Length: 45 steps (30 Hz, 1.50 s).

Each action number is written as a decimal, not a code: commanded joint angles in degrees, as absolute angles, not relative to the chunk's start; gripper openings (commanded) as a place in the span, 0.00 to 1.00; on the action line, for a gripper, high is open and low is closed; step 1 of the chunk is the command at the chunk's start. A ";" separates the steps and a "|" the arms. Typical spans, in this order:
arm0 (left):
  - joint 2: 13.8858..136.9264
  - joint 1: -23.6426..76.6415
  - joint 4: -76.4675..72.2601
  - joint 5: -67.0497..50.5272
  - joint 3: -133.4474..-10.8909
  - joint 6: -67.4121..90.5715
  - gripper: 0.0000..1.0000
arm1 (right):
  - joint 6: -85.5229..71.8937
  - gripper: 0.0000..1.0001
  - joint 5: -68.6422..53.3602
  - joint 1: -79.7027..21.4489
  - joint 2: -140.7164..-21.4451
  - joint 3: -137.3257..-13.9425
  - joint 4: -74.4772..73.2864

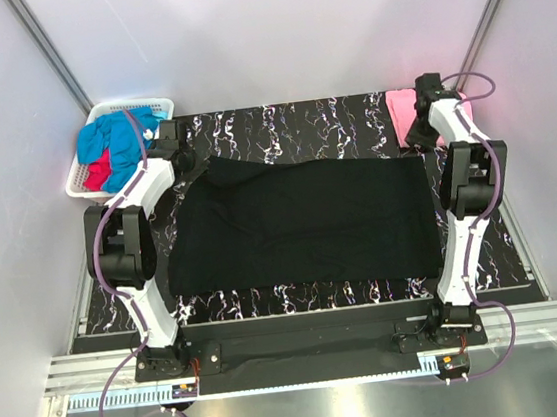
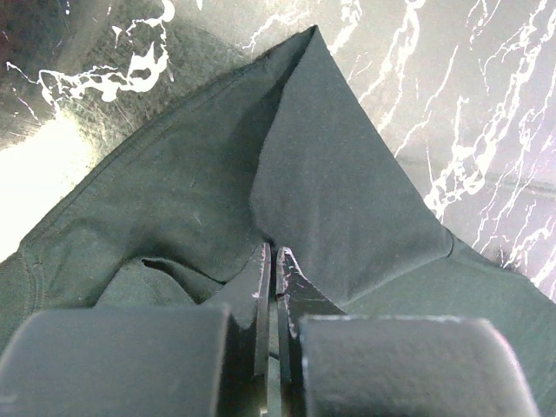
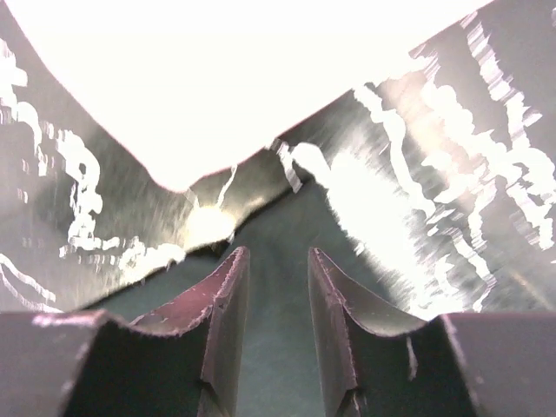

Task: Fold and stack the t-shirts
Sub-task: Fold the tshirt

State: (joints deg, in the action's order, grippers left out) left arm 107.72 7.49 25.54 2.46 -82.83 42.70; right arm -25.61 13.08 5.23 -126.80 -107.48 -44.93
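The large black t-shirt [image 1: 301,226] lies spread flat across the marbled table. My left gripper [image 1: 191,160] is at its far left corner, shut on a raised fold of the black cloth [image 2: 339,174]; in the left wrist view the left gripper [image 2: 274,252] has its jaws pressed together on that fold. My right gripper [image 1: 421,137] hovers at the shirt's far right corner. In the right wrist view the right gripper [image 3: 278,252] stands open, and the black cloth [image 3: 278,347] lies flat beneath the gap. A pink t-shirt [image 1: 401,109] sits just behind the right gripper.
A white slotted basket [image 1: 160,105] stands at the far left corner, holding a bright blue t-shirt [image 1: 115,139] and a red one [image 1: 101,174]. Bare marbled table [image 1: 289,122] shows behind the black shirt. Grey walls close in on both sides.
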 commanded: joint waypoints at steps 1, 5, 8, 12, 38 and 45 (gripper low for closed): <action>105.56 7.21 23.55 1.41 -82.62 41.66 0.00 | -23.12 0.41 16.43 6.59 -129.19 -112.93 -47.72; 105.56 7.21 23.64 1.58 -82.88 41.66 0.00 | -22.06 0.41 14.60 7.64 -132.00 -116.80 -49.13; 105.47 7.21 23.55 1.58 -82.88 41.92 0.00 | -21.71 0.41 12.66 7.91 -133.41 -118.64 -50.09; 105.47 7.21 23.47 1.58 -82.79 42.19 0.00 | -21.45 0.41 10.99 8.00 -134.56 -119.44 -51.24; 104.85 7.21 23.73 1.49 -82.71 42.10 0.00 | -22.76 0.42 7.12 8.88 -138.69 -118.48 -54.14; 104.68 7.21 23.91 1.85 -82.79 41.49 0.00 | -23.38 0.00 7.12 8.96 -138.60 -118.39 -54.49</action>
State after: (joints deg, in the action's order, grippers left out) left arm 107.72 7.49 25.56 2.13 -82.83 42.41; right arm -23.05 7.31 8.69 -136.92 -117.12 -53.10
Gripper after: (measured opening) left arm 0.024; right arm 0.019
